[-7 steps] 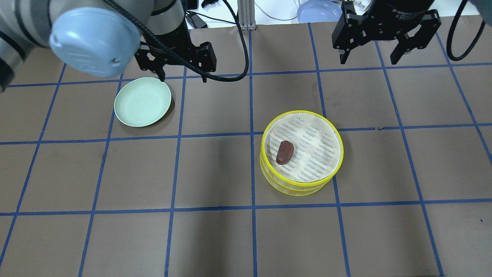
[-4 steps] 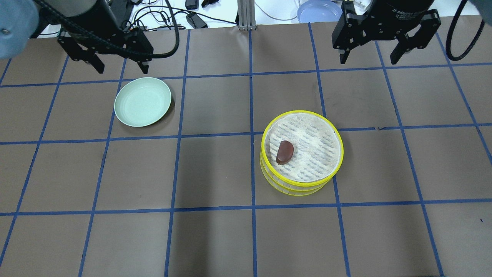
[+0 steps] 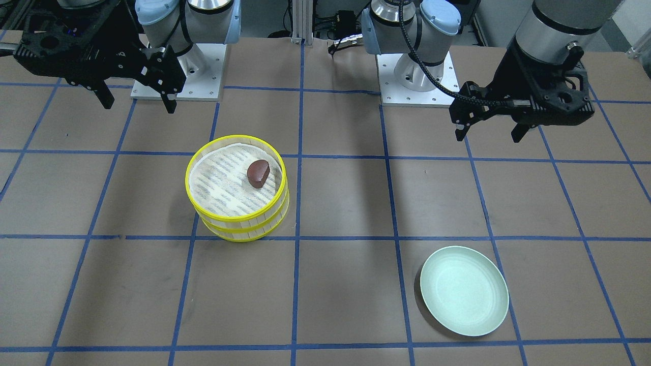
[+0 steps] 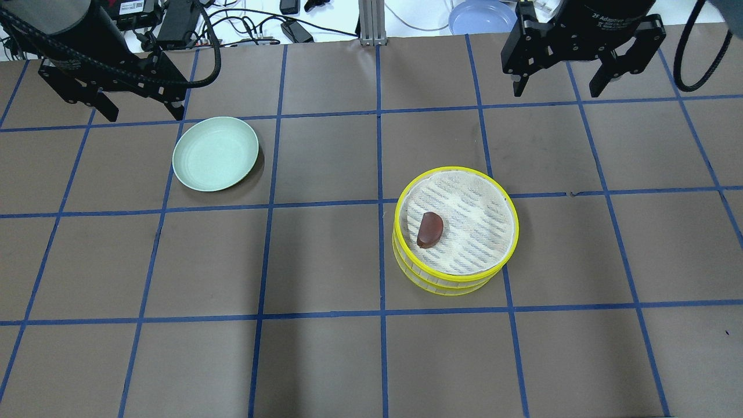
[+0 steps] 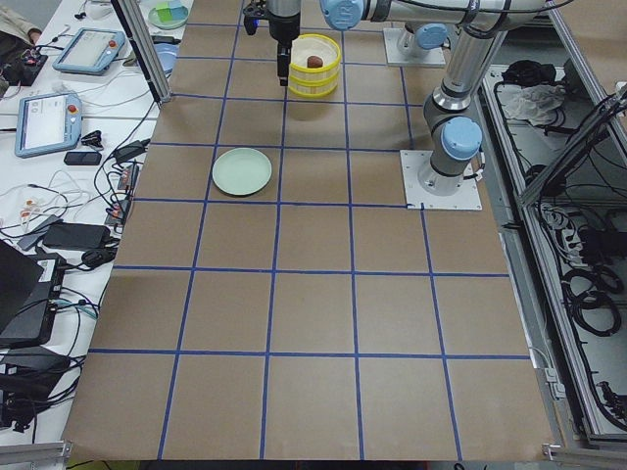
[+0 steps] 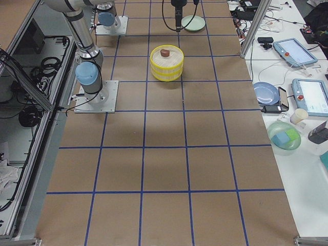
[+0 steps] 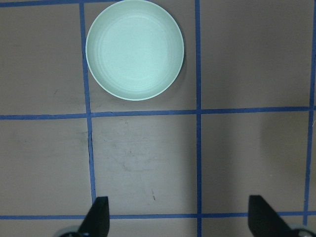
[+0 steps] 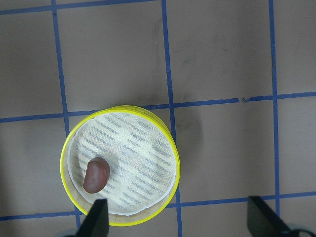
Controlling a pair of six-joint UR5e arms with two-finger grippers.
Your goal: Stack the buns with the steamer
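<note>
- At the table's (image 4: pixel 325 360) centre-right in the overhead view, you see the two steamer trays (image 4: pixel 447 283) stacked one on the other.
- The reddish-brown bun (image 4: pixel 430 229) lies inside the upper one, towards its left side.
- Your left gripper (image 4: pixel 143 113) hangs above the table just beside the pale green plate (image 4: pixel 215 153), fingers spread wide, holding nothing.
- Your right gripper (image 4: pixel 557 92) hovers beyond the stack, well apart from it, jaws likewise parted and empty.
</note>
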